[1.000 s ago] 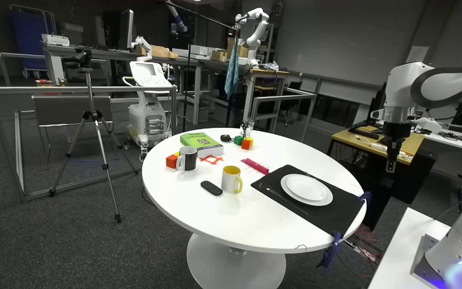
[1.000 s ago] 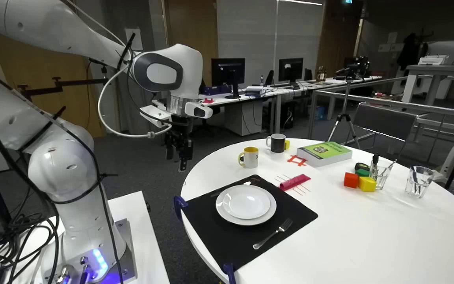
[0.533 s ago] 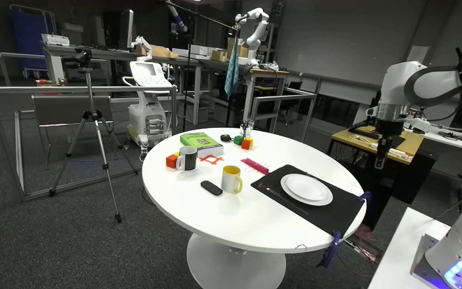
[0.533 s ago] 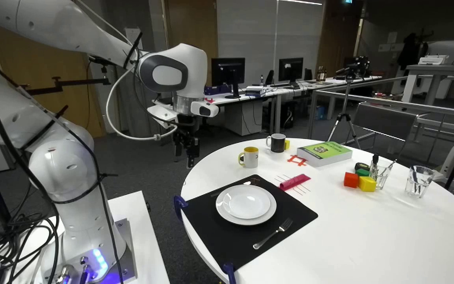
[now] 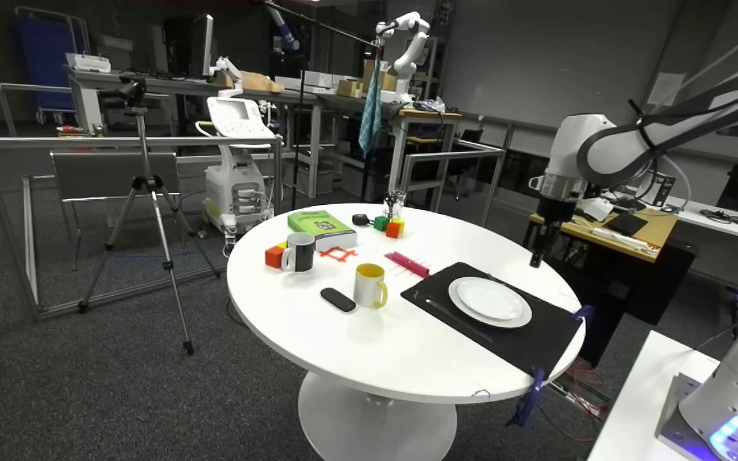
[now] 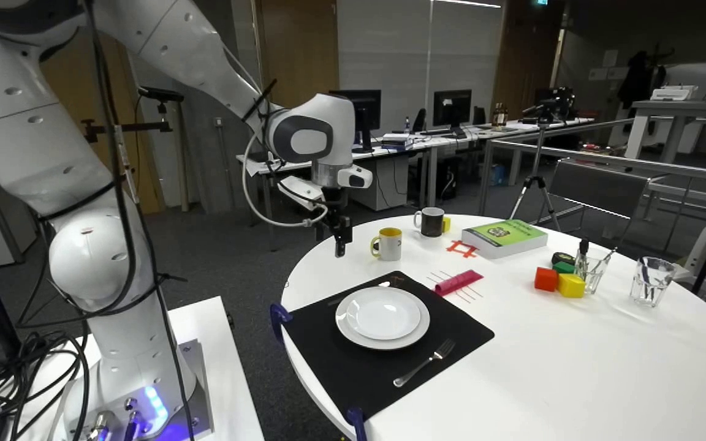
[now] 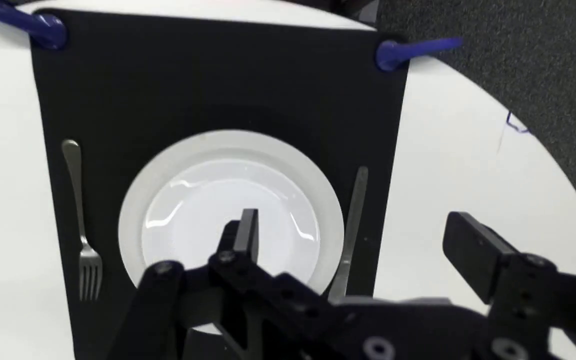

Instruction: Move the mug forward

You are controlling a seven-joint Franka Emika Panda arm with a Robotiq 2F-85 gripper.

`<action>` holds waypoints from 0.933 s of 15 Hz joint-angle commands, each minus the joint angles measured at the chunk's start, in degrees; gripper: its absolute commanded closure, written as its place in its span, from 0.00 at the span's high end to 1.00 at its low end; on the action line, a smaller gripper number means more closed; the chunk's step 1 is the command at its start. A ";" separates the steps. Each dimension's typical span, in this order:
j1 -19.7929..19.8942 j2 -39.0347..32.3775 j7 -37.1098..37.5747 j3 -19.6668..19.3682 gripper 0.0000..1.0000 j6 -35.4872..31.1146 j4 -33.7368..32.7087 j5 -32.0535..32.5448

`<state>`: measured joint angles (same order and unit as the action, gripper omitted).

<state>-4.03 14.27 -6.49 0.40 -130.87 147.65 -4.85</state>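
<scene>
Hand (image 7: pixel 353 227), spread and empty, has moved inward over the table (image 6: pixel 561 367); yellow-handled mug (image 6: pixel 390 244) stands near the far edge in an exterior view. Best approach: straddle its body, handle (image 5: pixel 384 296) clear.

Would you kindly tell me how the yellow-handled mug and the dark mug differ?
The yellow-handled mug is white outside; the dark mug is largely black. The yellow-handled mug is yellow inside, while the dark mug looks greyish inside. Both stand upright on the table.
</scene>
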 commanded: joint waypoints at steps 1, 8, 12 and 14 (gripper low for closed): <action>-1.03 -12.66 2.17 1.88 1.00 -4.99 -9.61 -1.23; -2.09 -28.09 5.26 5.44 1.00 -5.09 -25.40 -0.18; -3.23 -32.57 5.35 6.26 1.00 -4.96 -31.59 1.12; -4.03 -34.10 5.77 6.33 1.00 -5.15 -33.69 2.25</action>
<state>-7.10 -17.41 -2.45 6.56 -136.85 118.14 -4.50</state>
